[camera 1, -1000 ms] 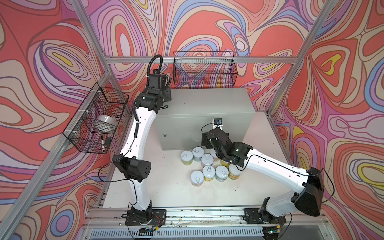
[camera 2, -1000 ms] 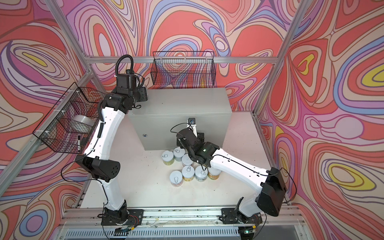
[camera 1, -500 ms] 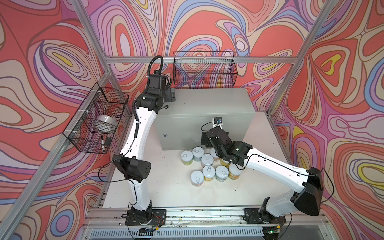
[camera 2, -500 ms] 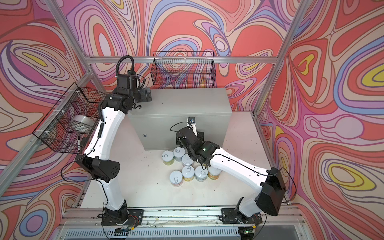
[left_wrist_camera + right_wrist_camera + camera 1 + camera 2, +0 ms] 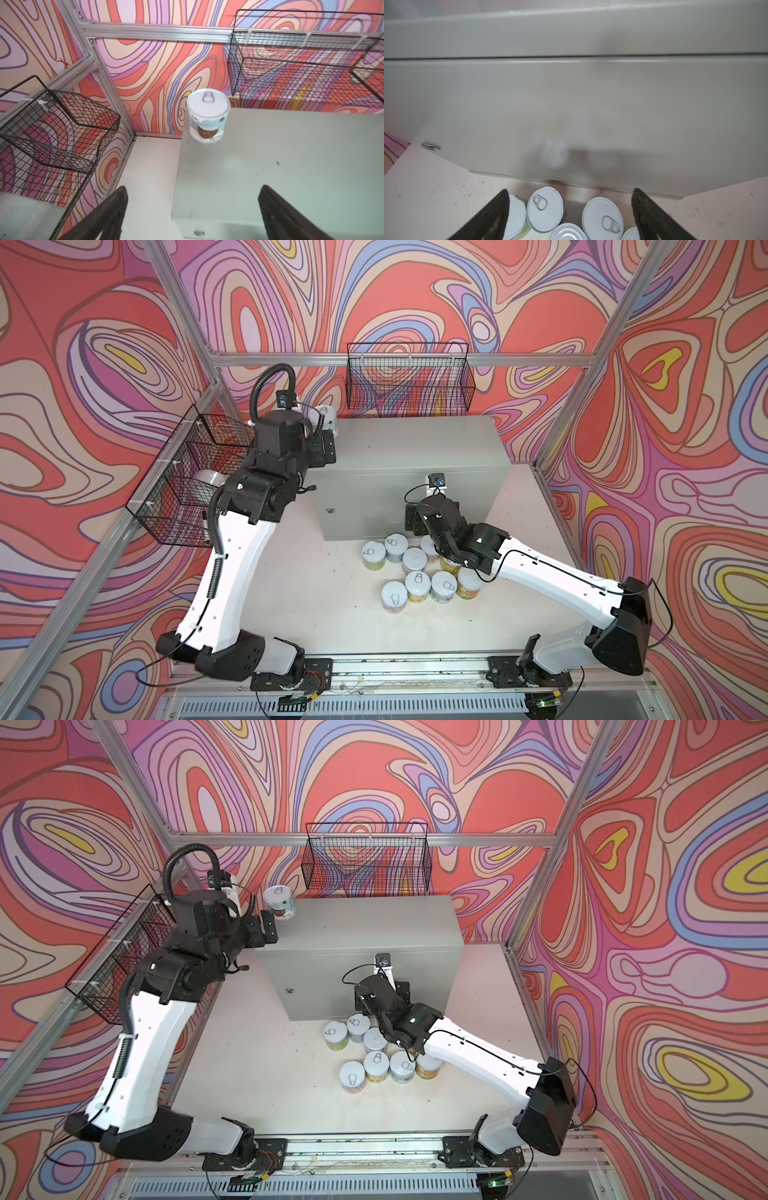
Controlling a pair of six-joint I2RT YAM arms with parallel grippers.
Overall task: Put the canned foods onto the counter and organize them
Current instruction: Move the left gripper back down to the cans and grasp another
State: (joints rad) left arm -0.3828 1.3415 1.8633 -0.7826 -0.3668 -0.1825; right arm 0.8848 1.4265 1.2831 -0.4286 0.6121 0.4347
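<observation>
Here, one blue can (image 5: pixel 280 907) stands upright on the counter's (image 5: pixel 374 936) back left corner, left gripper (image 5: pixel 262 930) spread empty beside it; right gripper (image 5: pixel 570 191), also spread, hovers over other cans (image 5: pixel 376 1063) on the table (image 5: pixel 257 1073); side basket (image 5: pixel 174 506) holds something pale (image 5: pixel 208 480).

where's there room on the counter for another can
Nearly all the counter top is bare: from the can at its back left corner across to the right and front edges. The table left of the other cans is bare too. Crowded: right in front of the counter, where those cans cluster.
</observation>
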